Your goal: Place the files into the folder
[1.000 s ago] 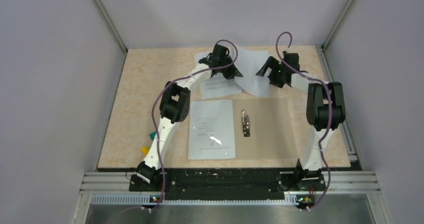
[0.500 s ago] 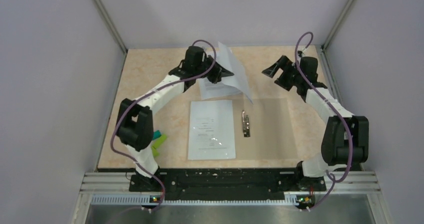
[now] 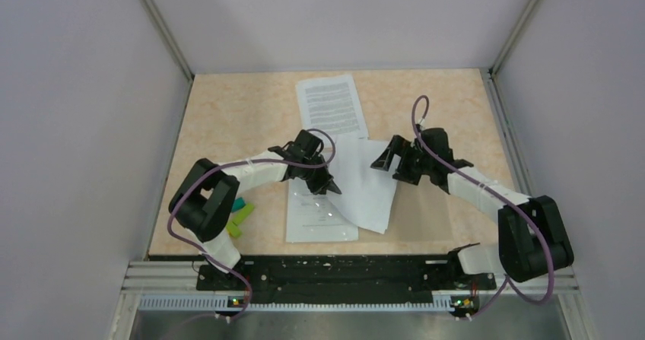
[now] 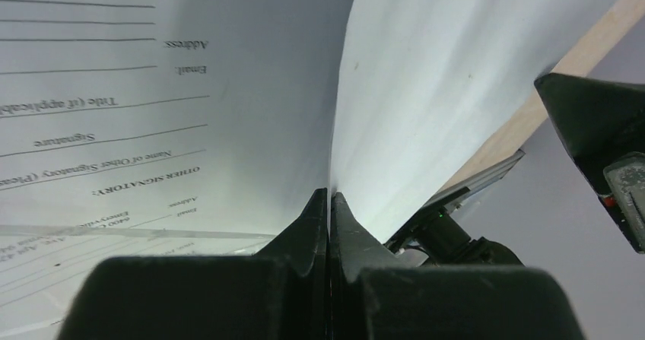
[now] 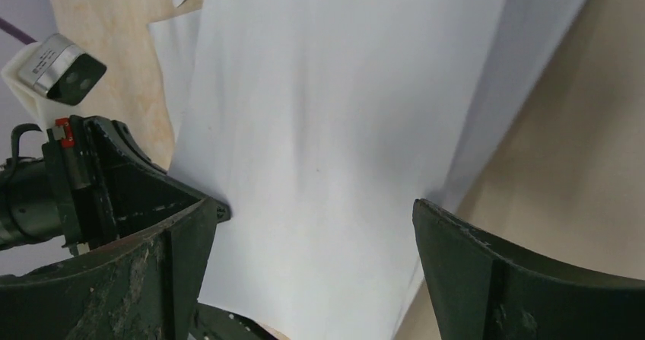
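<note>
Pinching one sheet (image 3: 370,195), left hand (image 4: 328,197) low, right hand (image 5: 316,208) agape.

The tabletop (image 3: 228,119) is speckled beige and enclosed by plain grey walls (image 3: 76,127). Small coloured blocks (image 3: 241,215) (green and teal, clustered together) lie near its left edge. An aluminium rail (image 3: 152,275) runs along the near edge.
</note>
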